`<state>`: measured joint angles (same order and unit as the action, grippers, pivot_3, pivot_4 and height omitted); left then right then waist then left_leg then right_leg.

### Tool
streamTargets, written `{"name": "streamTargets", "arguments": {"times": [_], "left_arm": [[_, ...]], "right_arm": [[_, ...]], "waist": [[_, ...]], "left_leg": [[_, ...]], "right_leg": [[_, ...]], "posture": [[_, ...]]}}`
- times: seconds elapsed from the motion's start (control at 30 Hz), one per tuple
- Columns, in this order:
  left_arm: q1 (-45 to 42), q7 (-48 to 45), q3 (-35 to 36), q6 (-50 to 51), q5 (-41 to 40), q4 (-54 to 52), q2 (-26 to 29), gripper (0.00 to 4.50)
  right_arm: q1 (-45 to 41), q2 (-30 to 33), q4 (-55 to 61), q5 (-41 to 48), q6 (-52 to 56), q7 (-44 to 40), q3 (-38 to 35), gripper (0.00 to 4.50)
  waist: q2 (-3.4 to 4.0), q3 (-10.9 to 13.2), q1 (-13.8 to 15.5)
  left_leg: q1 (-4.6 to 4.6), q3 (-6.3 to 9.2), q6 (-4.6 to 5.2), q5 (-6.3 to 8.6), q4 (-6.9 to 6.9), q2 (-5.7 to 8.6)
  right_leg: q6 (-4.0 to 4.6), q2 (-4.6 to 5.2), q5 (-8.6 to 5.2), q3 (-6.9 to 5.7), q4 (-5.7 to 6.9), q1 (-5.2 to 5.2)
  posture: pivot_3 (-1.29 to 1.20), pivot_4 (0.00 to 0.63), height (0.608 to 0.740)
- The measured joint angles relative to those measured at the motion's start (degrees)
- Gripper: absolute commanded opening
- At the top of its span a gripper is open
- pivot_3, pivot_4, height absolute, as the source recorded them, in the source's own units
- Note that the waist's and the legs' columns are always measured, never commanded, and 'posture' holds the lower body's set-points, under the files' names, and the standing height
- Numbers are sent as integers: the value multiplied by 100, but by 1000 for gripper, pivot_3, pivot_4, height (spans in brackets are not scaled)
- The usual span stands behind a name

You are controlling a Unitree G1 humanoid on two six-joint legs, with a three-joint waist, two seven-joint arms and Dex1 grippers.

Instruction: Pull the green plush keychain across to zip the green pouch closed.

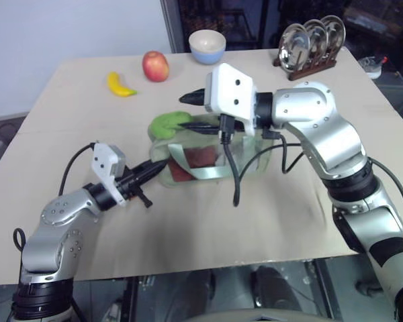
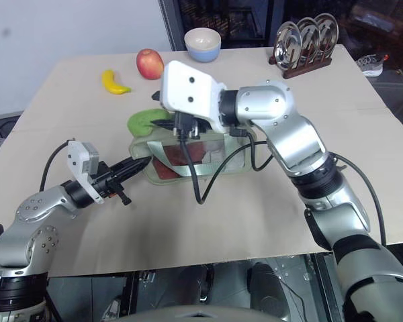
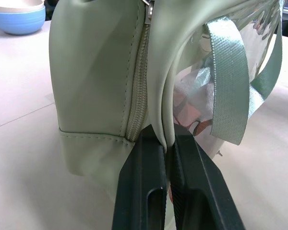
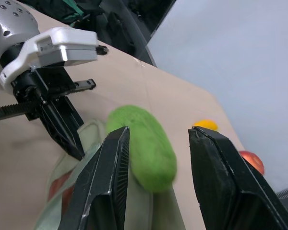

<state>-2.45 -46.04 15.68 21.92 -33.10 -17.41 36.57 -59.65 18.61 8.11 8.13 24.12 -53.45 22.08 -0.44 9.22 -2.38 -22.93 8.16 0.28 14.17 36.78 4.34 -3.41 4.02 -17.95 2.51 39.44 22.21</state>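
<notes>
Beige surface [image 1: 208,228] against a white wall, dark shelving behind; along its far edge a banana [image 1: 120,84], an apple [image 1: 156,66], a bowl [image 1: 207,45] and a rack of steel plates [image 1: 310,41], all well apart from the work. Mid-surface stands the pouch [image 2: 188,155], clear window and strap toward the camera, red and white contents inside. Left gripper [image 3: 167,143] reaches in level from the pouch's left end; its fingers are pressed together on the fabric edge beside the zipper, pinning that end. Keychain [image 4: 141,146] sits at the pouch's top left corner, on or just over the fabric. Right gripper [image 4: 156,167] comes across above the pouch pointing left; its fingers stand partly apart, one on each side of the keychain, not visibly touching it, holding nothing. Progress, as a judgement: pouch is braced, right fingers are lined up, but the keychain is not yet gripped. Zipper teeth on the end wall look meshed in the left wrist view; how much of the top run is open cannot be told. Left to do: close on the keychain and draw it along the zipper.
</notes>
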Motion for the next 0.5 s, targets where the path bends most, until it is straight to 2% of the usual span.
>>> {"name": "streamTargets", "arguments": {"times": [0.3,0.4,0.47,0.5], "left_arm": [[2,21,-1,-7,33,-1,-48,0],[2,26,-5,-7,34,-1,-64,0],[2,34,-5,-8,39,-1,-70,0],[1,36,-5,-11,39,-1,-74,0]], "right_arm": [[-120,-413,-894,-498,-658,31,264,1959],[-197,-486,-1160,-652,-848,36,277,1164],[-200,-535,-1260,-697,-945,11,276,187],[-200,-549,-1288,-710,-947,4,276,77]], "waist": [[0,0,-5],[0,0,-3],[0,0,-5],[0,0,-5]], "left_leg": [[2,0,-3,-2,2,0],[2,0,-4,-2,3,1],[2,0,-4,-2,3,1],[2,0,-4,-2,3,1]], "right_leg": [[0,-1,0,0,9,2],[0,-1,0,0,10,2],[0,-1,0,-1,10,2],[0,-1,0,-1,10,2]], "posture": [[0,150,740],[0,150,740],[0,150,740],[0,150,740]]}}
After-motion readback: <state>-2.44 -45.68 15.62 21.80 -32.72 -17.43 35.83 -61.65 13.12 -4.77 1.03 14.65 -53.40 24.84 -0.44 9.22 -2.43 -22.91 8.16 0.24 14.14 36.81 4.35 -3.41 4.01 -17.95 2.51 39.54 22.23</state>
